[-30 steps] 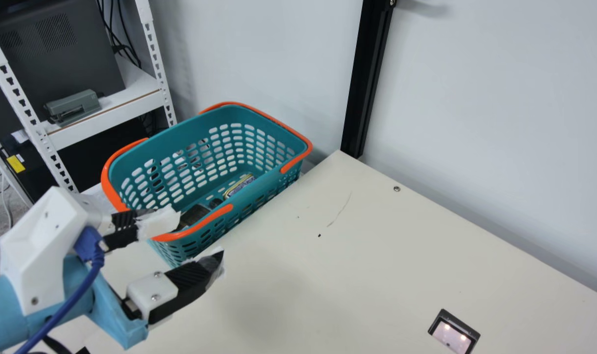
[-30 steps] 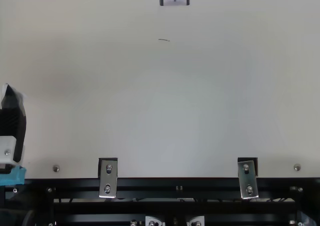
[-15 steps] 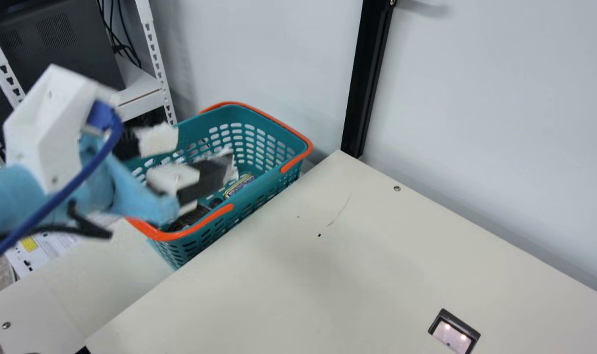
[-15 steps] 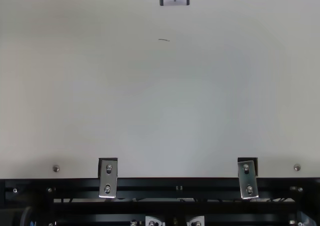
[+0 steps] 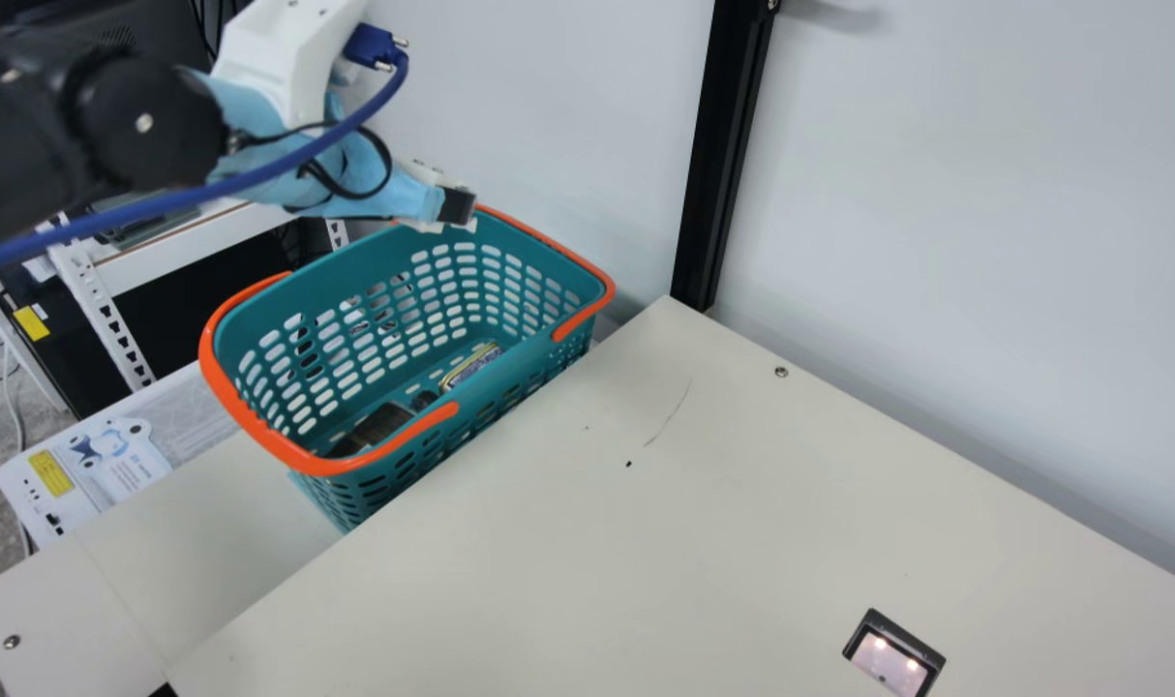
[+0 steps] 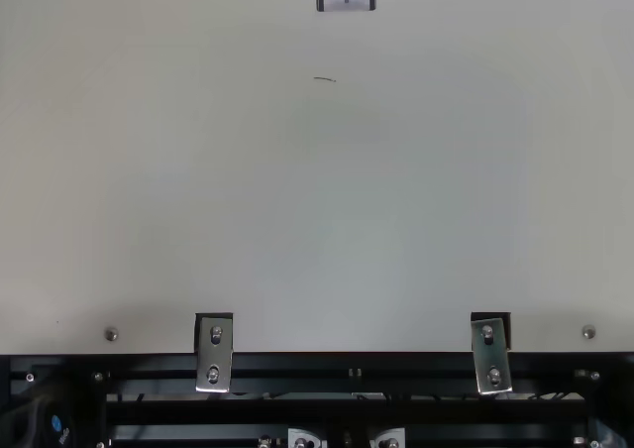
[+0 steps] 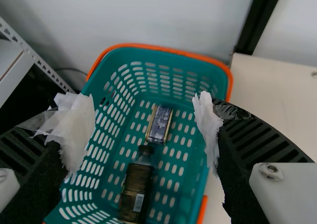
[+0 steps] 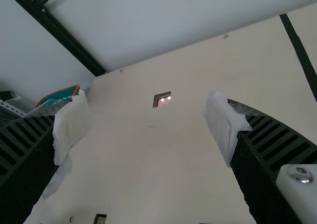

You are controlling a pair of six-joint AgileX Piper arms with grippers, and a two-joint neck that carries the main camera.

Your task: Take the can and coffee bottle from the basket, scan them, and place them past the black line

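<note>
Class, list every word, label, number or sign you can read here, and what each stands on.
Nothing can be read for certain.
Can: printed, too small to read.
Coffee bottle: small pale label, too small.
White printed surface: too small.
Yellow sticker: too small.

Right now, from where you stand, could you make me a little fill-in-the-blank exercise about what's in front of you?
1. The basket is teal, and its handles are coloured ____.
2. The can and the coffee bottle both lie ____ the basket.
3. My left fingers stand apart and grip ____.
4. The coffee bottle's cap is coloured ____.

Missing words: orange; inside; nothing; black.
</note>
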